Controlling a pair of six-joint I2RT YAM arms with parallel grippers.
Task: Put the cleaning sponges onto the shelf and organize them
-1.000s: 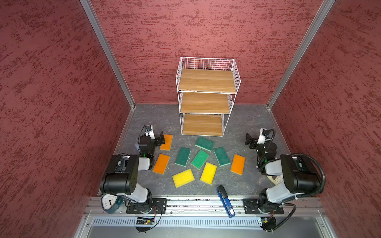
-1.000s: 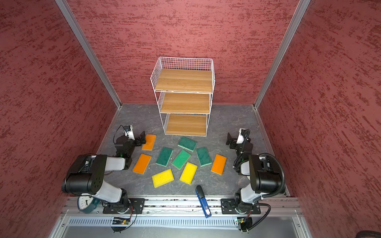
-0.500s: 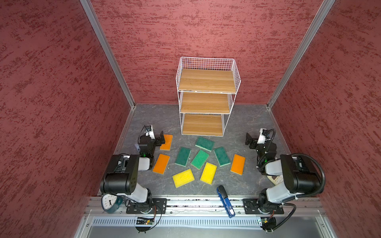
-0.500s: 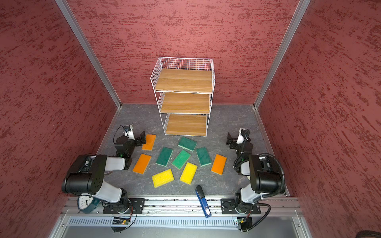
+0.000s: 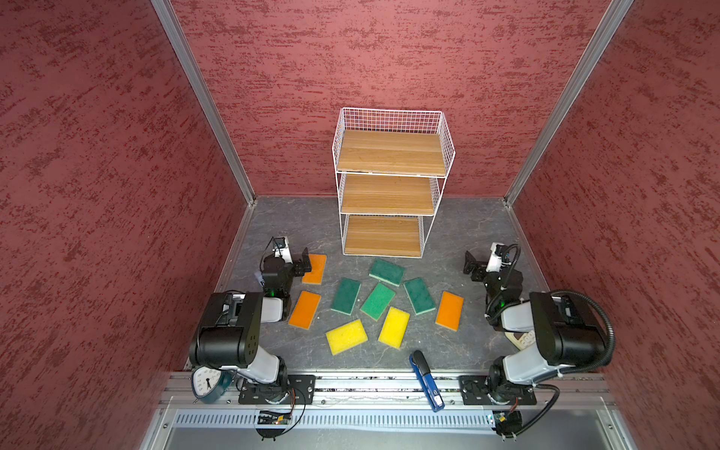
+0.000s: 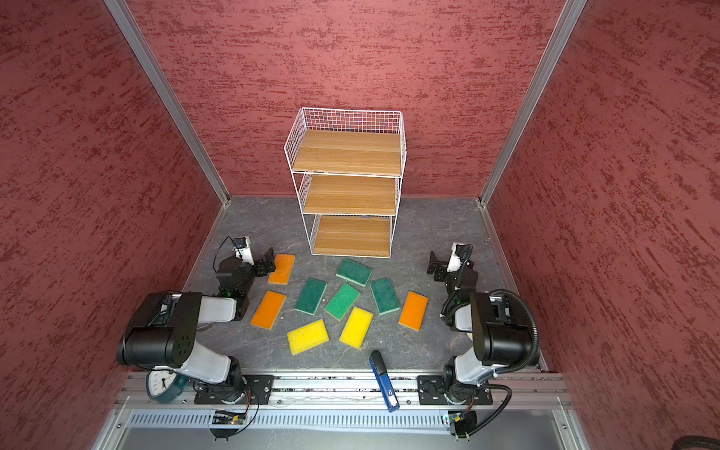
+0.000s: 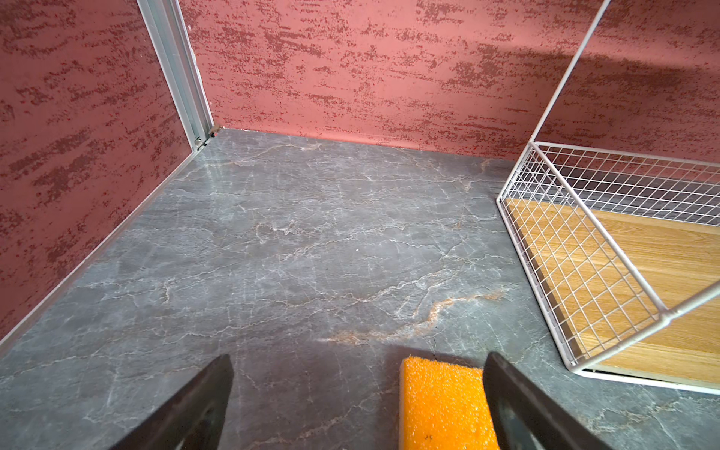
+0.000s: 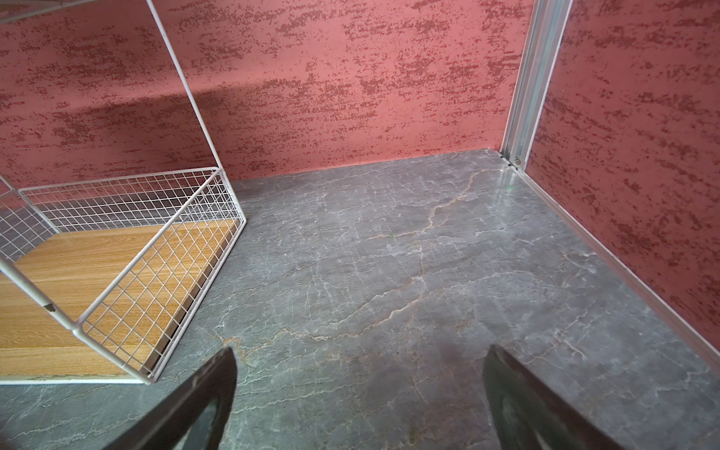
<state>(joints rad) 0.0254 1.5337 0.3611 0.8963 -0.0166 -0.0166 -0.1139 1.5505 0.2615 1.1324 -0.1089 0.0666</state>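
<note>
The shelf point(image 5: 389, 183) point(image 6: 346, 183), a white wire rack with three bare wooden boards, stands at the back middle. Flat on the grey floor in front of it lie the cleaning sponges: three orange point(image 5: 315, 269) point(image 5: 305, 309) point(image 5: 450, 310), several dark green point(image 5: 378, 300) and two yellow point(image 5: 346, 336) point(image 5: 394, 327). My left gripper point(image 5: 300, 266) point(image 7: 358, 362) is open low beside the far-left orange sponge point(image 7: 440, 405), whose end lies just inside one finger. My right gripper point(image 5: 472, 265) point(image 8: 360, 354) is open over bare floor right of the shelf point(image 8: 117, 272).
A blue stapler-like tool point(image 5: 426, 383) lies across the front rail. A round clock point(image 5: 206, 385) sits by the left arm's base. Red walls close in on three sides. A small beige object point(image 5: 522, 341) shows under the right arm.
</note>
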